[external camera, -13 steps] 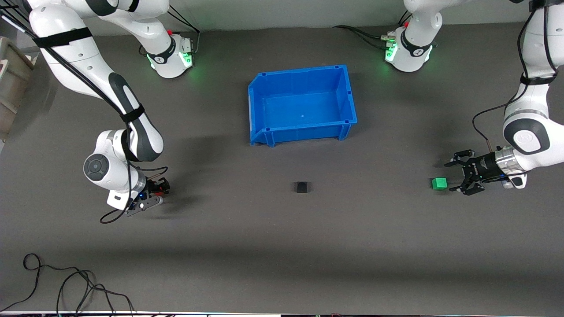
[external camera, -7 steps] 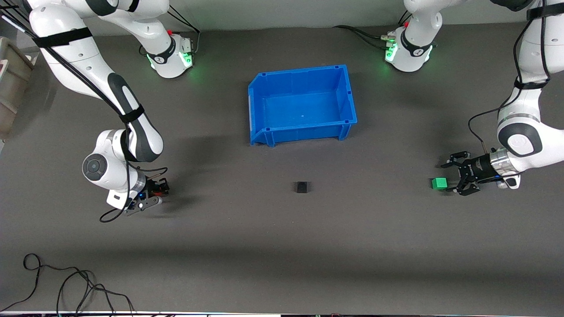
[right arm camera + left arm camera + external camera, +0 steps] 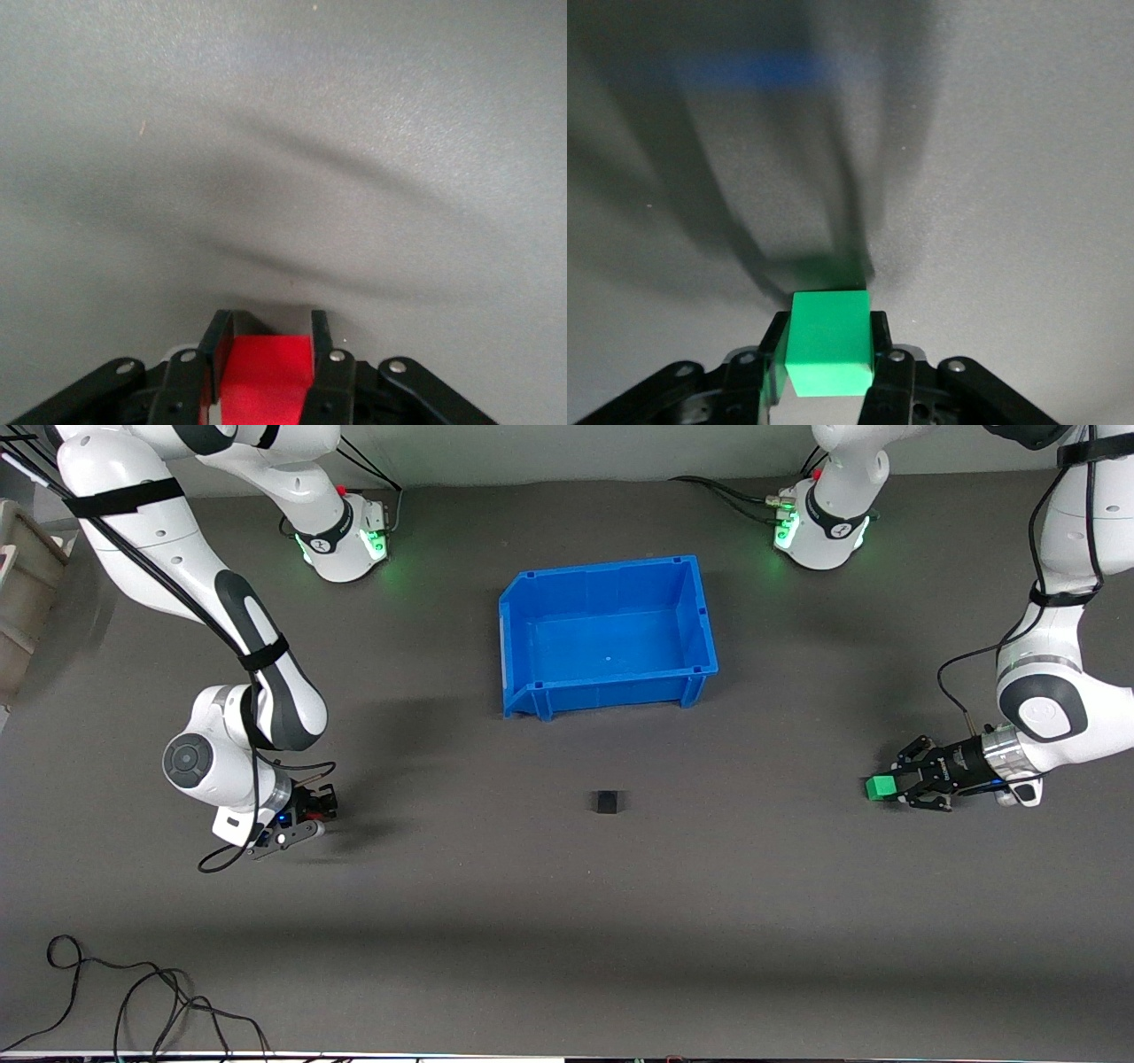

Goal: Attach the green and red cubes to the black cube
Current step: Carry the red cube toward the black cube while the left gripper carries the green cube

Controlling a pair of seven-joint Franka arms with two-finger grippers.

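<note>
Front view: left gripper (image 3: pixel 889 786) at the left arm's end of the table, clamped on green cube (image 3: pixel 881 786). Right gripper (image 3: pixel 326 804) at the right arm's end; red cube (image 3: pixel 330 802) barely visible there. Black cube (image 3: pixel 607 802) sits alone mid-table, nearer the camera than blue bin (image 3: pixel 700 615).

Left wrist view: green cube (image 3: pixel 829 343) squeezed between both fingers (image 3: pixel 774 354), square-on, no long axis.

Right wrist view: red cube (image 3: pixel 264 376) gripped, lower part cut off.

- A dark grey matte table top (image 3: pixel 567 921) fills nearly the whole front view.
- A pale wall strip (image 3: pixel 576 452) runs along its upper edge.
- A beige crate (image 3: pixel 22 593) stands at the right arm's end.
- A loose black cable (image 3: pixel 133 1001) coils at the camera-side edge.
- Soft, broad shadows cross the surface.
</note>
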